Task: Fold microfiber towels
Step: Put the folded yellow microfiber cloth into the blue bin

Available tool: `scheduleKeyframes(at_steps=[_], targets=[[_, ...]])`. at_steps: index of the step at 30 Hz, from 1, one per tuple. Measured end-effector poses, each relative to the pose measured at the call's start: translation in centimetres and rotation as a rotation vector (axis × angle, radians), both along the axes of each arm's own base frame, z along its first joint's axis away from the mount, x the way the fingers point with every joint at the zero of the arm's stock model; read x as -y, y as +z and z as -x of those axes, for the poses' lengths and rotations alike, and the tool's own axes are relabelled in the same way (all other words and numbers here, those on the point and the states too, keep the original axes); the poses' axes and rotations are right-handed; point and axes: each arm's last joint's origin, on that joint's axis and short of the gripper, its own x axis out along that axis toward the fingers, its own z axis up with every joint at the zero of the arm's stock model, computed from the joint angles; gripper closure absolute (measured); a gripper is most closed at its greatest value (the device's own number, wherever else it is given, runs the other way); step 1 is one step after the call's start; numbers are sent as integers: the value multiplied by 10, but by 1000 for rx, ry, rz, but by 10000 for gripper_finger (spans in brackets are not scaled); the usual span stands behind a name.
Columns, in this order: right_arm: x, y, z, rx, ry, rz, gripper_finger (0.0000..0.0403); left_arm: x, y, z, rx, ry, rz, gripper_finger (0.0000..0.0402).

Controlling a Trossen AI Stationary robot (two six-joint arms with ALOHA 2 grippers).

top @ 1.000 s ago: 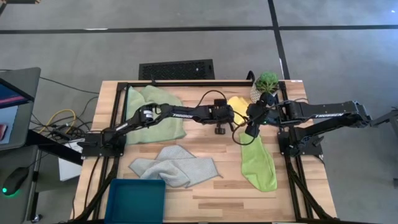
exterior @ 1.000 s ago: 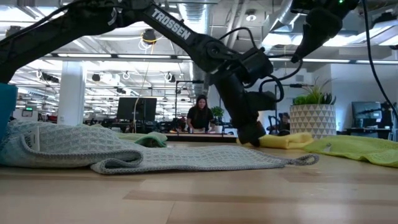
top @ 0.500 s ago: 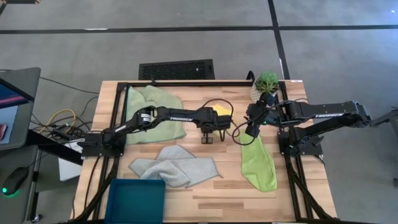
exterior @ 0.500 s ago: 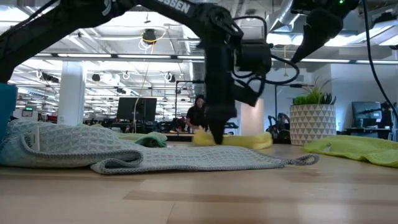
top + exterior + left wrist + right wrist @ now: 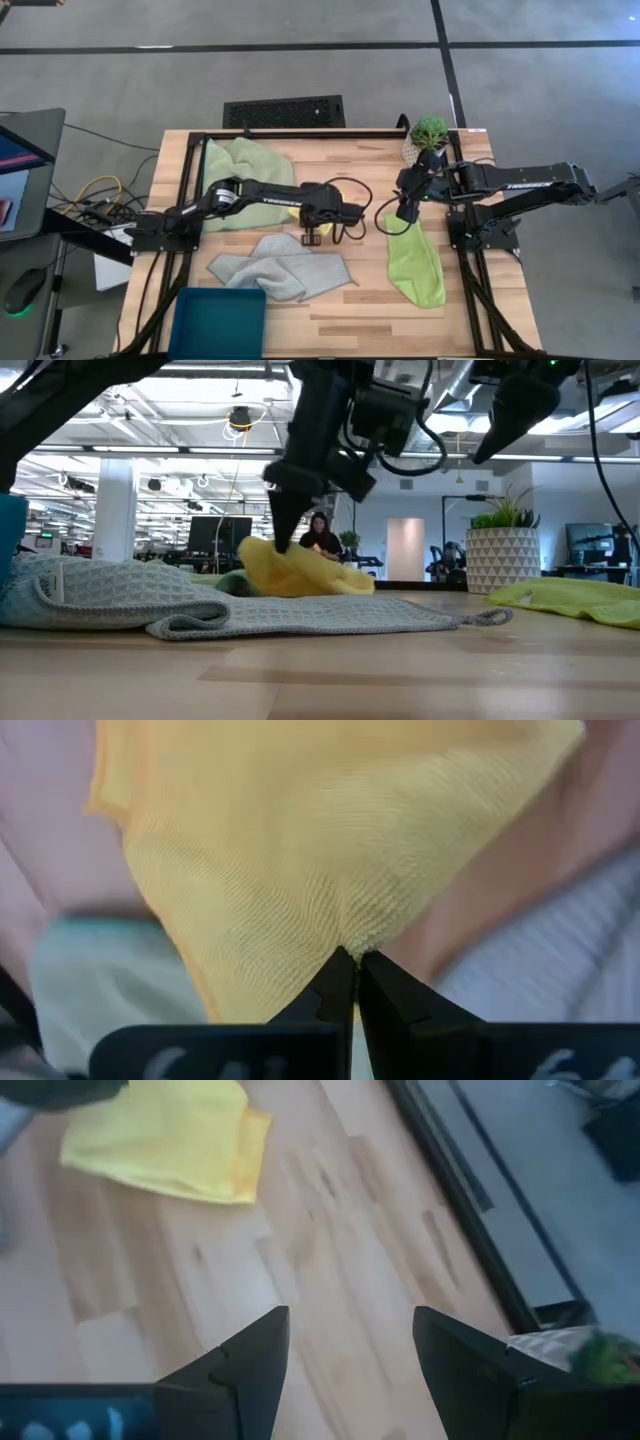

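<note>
From above, the yellow towel [image 5: 322, 208] is almost wholly hidden under the left arm near the middle of the worktop [image 5: 350, 300]; only the low view shows it properly, a bunched yellow heap [image 5: 295, 570] hanging from the left tool [image 5: 281, 540] with its lower folds on the wood, behind the pale grey-green towel [image 5: 250, 610]. The left wrist view gives the grip itself: the left tool [image 5: 353, 960] is pressed together, pinching one edge of the yellow cloth [image 5: 300, 850], whose fine weave fans out from the pinch. The right wrist view shows the same towel [image 5: 165, 1135] from farther off as a flat, doubled patch on bare wood, seen past the right tool [image 5: 350, 1345], whose fingers [image 5: 250, 1360] stand spread and hold nothing.

The high view alone lays out the rest: the sage green towel [image 5: 245, 180] spread at the far left corner, the pale grey-green towel [image 5: 280, 265] crumpled near the teal bin [image 5: 220, 320], and the lime green towel [image 5: 415, 260] lying in a long strip on the right, beneath the right tool [image 5: 405, 212], which hovers beside a potted plant [image 5: 428, 135].
</note>
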Motion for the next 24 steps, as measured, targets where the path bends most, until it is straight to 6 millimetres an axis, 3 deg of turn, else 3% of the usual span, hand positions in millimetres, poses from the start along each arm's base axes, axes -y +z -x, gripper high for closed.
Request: scheduleKeyframes(at_steps=[18,24], targets=[[-1,0,0,4,14,-22,165,69,1,6,11,-21,76,401],[-1,0,0,4,14,-21,165,83,23,14,77,41,85,401]])
